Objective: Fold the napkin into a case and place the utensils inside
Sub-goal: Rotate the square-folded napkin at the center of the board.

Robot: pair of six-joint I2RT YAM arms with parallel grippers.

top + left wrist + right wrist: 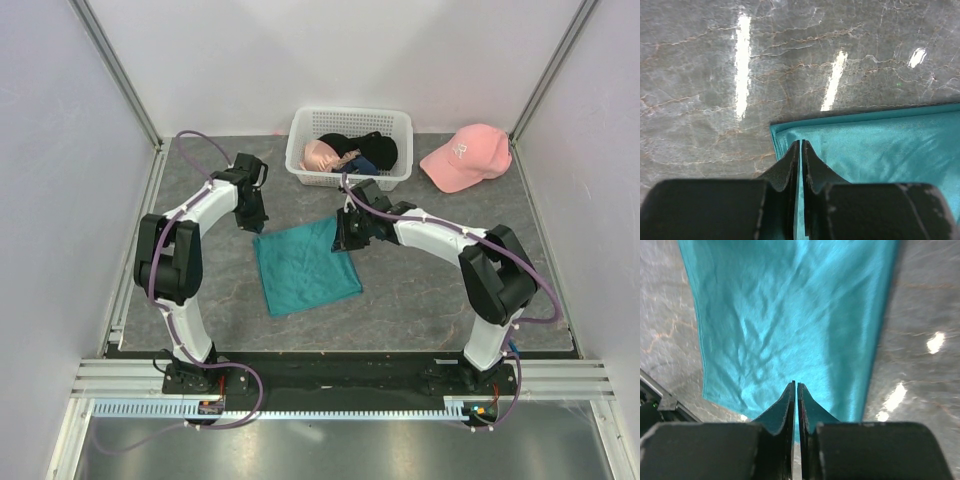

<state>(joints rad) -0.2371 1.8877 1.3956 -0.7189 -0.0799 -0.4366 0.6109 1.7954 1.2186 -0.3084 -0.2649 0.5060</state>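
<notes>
Pincers first: my left pincer [800, 146] and right pincer [795, 386] are each narrowed to a slit, and I cannot tell whether either has cloth caught in it. On the bench [430, 290] the napkin [305, 268] lies near the middle, with the left pincer at its far-left corner and the right at its far-right. I see no utensils. My worry is that one corner slips while the other drags, so the fold skews and the case comes out crooked.
</notes>
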